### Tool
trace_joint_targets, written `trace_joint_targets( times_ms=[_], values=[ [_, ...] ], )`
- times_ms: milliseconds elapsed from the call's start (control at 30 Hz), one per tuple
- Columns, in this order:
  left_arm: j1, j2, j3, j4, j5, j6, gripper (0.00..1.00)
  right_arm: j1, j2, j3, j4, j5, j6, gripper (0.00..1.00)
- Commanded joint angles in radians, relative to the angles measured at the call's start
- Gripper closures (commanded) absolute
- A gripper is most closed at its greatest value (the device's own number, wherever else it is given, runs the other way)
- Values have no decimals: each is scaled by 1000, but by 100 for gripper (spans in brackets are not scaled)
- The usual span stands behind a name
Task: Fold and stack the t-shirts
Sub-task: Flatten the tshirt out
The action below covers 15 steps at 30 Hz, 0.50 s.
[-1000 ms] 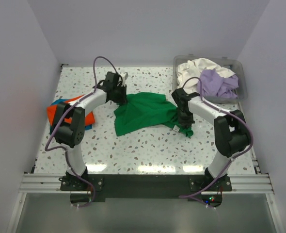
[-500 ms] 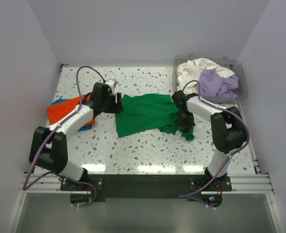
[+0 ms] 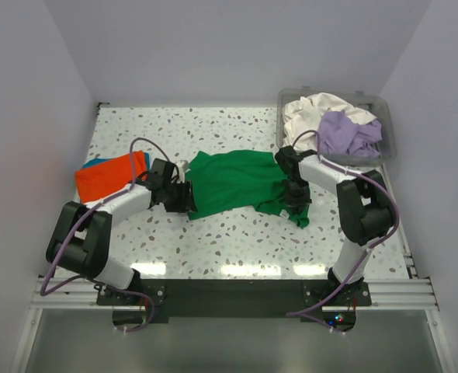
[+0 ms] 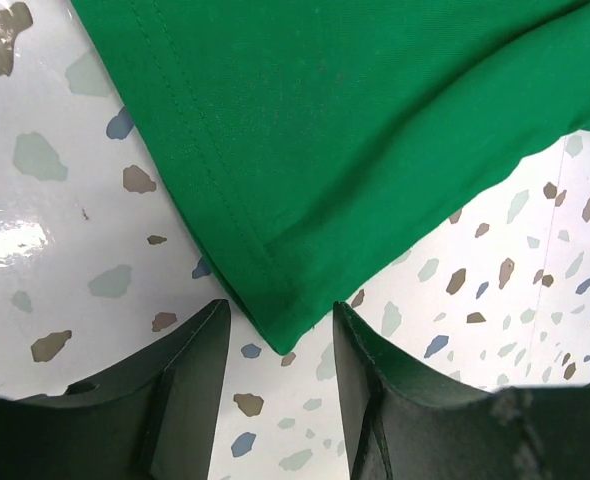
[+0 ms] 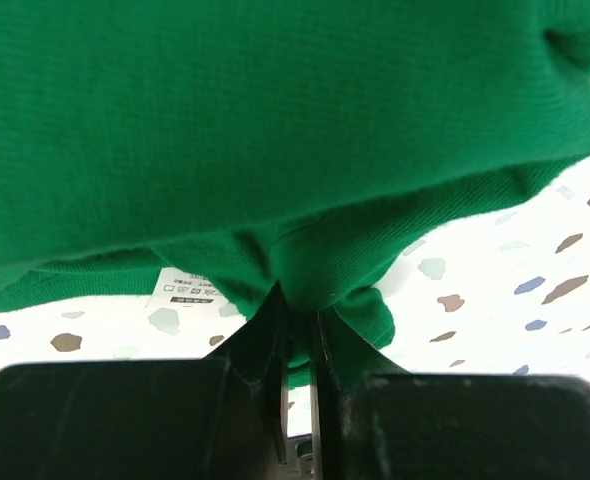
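**Green t-shirt spread mid-worktop, pinched at one side**

The green t-shirt (image 3: 233,180) lies spread and somewhat rumpled in the middle of the speckled worktop (image 3: 213,241). The left gripper (image 4: 280,325) sits low at the shirt's near-left corner with its jaws apart. The hemmed corner lies between the fingers, unclamped. The right gripper (image 5: 295,318) is pinched tight on a bunched fold at the shirt's right side, beside a white label (image 5: 187,287). By the worktop's left edge an orange t-shirt (image 3: 109,175) lies folded on a blue t-shirt (image 3: 95,162), of which only a sliver shows. In the far right corner a clear plastic bin (image 3: 390,148) holds a white t-shirt (image 3: 314,109) and a lavender t-shirt (image 3: 349,134), both crumpled.
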Motion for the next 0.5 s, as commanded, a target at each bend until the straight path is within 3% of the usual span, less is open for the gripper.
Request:
trace_joint_targets(
  times_ms=[0, 300, 367, 400, 433, 467],
  values=[
    [-3, 22, 0, 22, 28, -26, 50, -1, -24, -15, 9, -13, 17, 96],
    [-5, 62, -2, -5, -10, -34, 55, -2, -52, -41, 24, -21, 34, 96],
    [-6, 82, -11, 6, 5, -31, 66, -1, -58, -42, 23, -22, 40, 96],
    [-7, 88, -17, 12, 11, -32, 75, -1, -61, -42, 24, -21, 40, 96],
    [-7, 92, -24, 29, 17, -31, 92, 1, -71, -41, 24, -21, 40, 96],
    [-7, 92, -25, 34, 13, -31, 99, -1, -75, -39, 23, -19, 39, 96]
  ],
)
